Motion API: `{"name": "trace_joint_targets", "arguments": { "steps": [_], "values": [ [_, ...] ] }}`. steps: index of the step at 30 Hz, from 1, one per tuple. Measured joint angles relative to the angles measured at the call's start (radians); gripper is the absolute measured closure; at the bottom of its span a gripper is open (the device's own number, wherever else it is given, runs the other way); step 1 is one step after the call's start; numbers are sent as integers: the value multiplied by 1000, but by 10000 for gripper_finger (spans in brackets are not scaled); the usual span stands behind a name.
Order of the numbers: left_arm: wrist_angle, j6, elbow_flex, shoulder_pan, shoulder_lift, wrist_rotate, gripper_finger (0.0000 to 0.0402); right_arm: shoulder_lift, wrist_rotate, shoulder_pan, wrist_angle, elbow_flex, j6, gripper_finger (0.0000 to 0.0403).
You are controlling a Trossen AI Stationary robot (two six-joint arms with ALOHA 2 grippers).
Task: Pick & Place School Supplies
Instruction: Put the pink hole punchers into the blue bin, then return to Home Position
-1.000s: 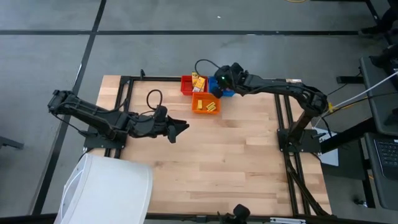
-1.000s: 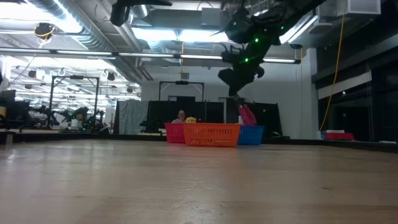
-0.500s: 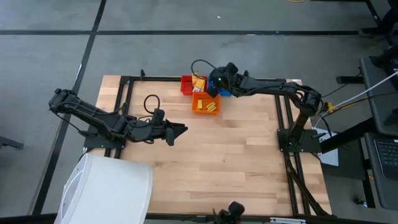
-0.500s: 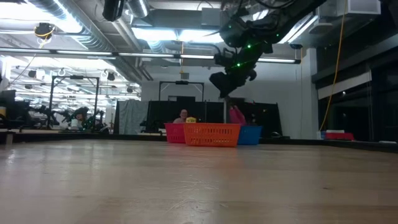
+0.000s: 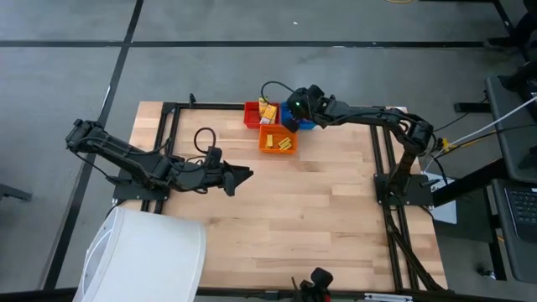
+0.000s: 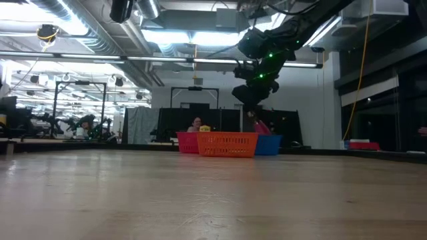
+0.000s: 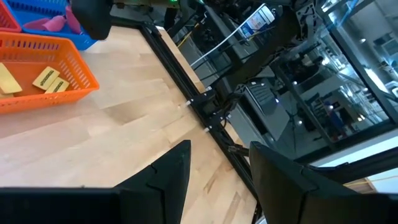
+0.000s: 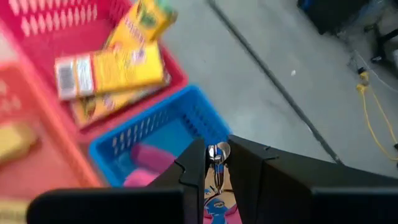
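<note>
My right gripper (image 5: 294, 110) hangs over the blue bin (image 5: 304, 125) at the table's far edge, shut on a pink-handled scissor-like tool (image 6: 261, 126). A second pink-handled tool (image 8: 148, 160) lies in the blue bin (image 8: 186, 118). Orange-yellow packets (image 8: 112, 71) lie in the red bin (image 5: 251, 111). Small yellow blocks (image 7: 50, 79) lie in the orange bin (image 5: 278, 140). My left gripper (image 5: 246, 174) is open and empty, high over the table's left middle, its fingers pointing toward the right edge. My right gripper pinches the tool between its two fingers, which point down. A metal part (image 8: 217, 155) shows in the narrow gap between them. The pink handle (image 6: 262, 127) hangs below the fingers, its lower end behind the blue bin's rim (image 6: 270, 137).
The three bins stand close together at the table's far middle. A black metal frame (image 5: 168, 109) runs around the table. A white cover (image 5: 147, 252) overlaps the near left corner. Bare wood (image 5: 319, 210) lies between the arms.
My right gripper, still shut on the pink-handled tool, has swung a little toward the table's left and back, and has gone down. The tool's pink end now sits lower, at the blue bin's rim. My left gripper has drawn back slightly toward the left edge.
</note>
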Motion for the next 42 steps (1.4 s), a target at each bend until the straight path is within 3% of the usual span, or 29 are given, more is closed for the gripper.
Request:
{"name": "trace_joint_targets", "arguments": {
  "steps": [12, 19, 23, 28, 33, 42],
  "values": [
    [15, -2, 0, -3, 0, 1, 241, 3, -111, -7, -14, -53, -37, 355],
    [18, -1, 0, -4, 0, 6, 241, 0, -111, -5, -19, -56, 30, 217],
    [16, 0, 0, -4, 0, 5, 241, -40, -116, -4, -12, -56, 35, 178],
    [15, 13, 0, -4, 0, 5, 241, -144, -39, -1, -16, -56, 75, 185],
    [14, 38, 0, -1, 0, -6, 241, -235, -81, -2, -26, -55, 107, 212],
    [14, 54, 0, -1, 0, -11, 241, -242, 15, -4, -249, -55, 214, 218]
  ]
}}
